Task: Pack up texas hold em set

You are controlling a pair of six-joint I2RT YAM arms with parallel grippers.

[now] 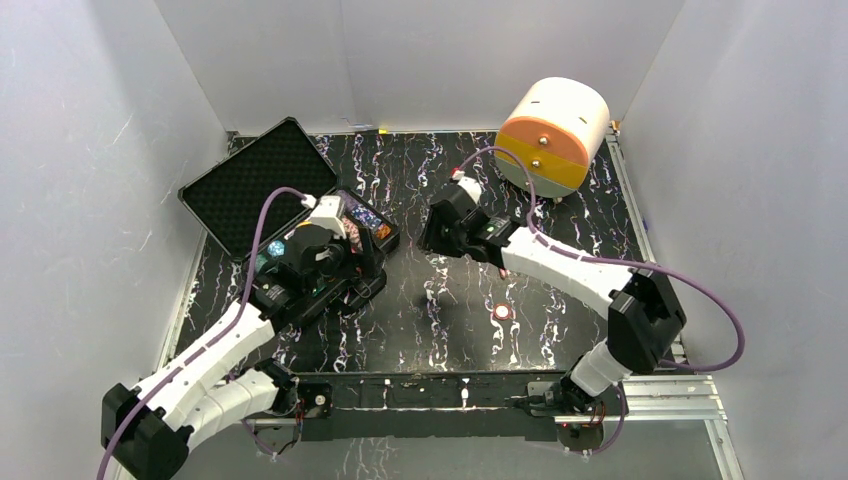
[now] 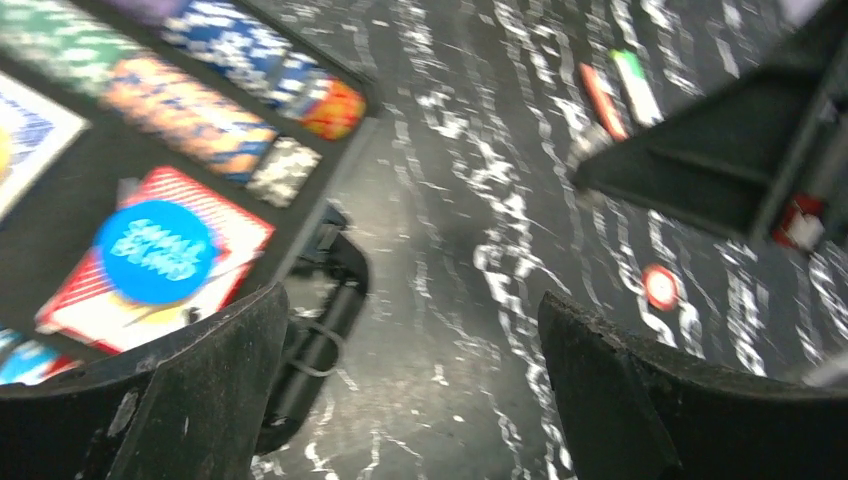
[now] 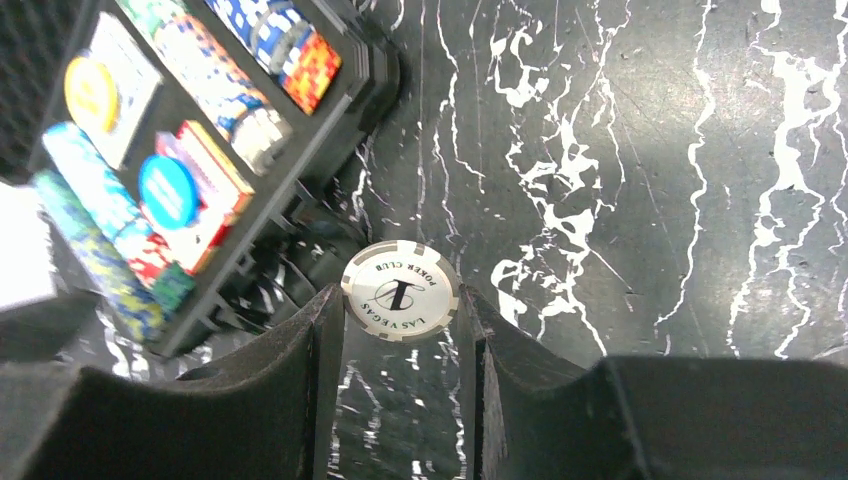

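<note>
My right gripper (image 3: pixel 400 305) pinches a white poker chip (image 3: pixel 401 290) near the open black case (image 3: pixel 335 145). My left gripper (image 2: pixel 410 315) is spread wide, empty. Next I should carry the chip over its slot and drop it.

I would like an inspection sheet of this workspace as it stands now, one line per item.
Surface: black marbled table; one red chip lies loose.
Job's things: black case open, chip rows inside; blue button on the red-backed deck.
Clutter: orange-and-white cylinder at the back; red pen, green pen.
Tools: left tool open, empty, beside the case; right tool shut on a white chip.
Cables: purple cables loop along both arms.
Surroundings: white walls.
</note>
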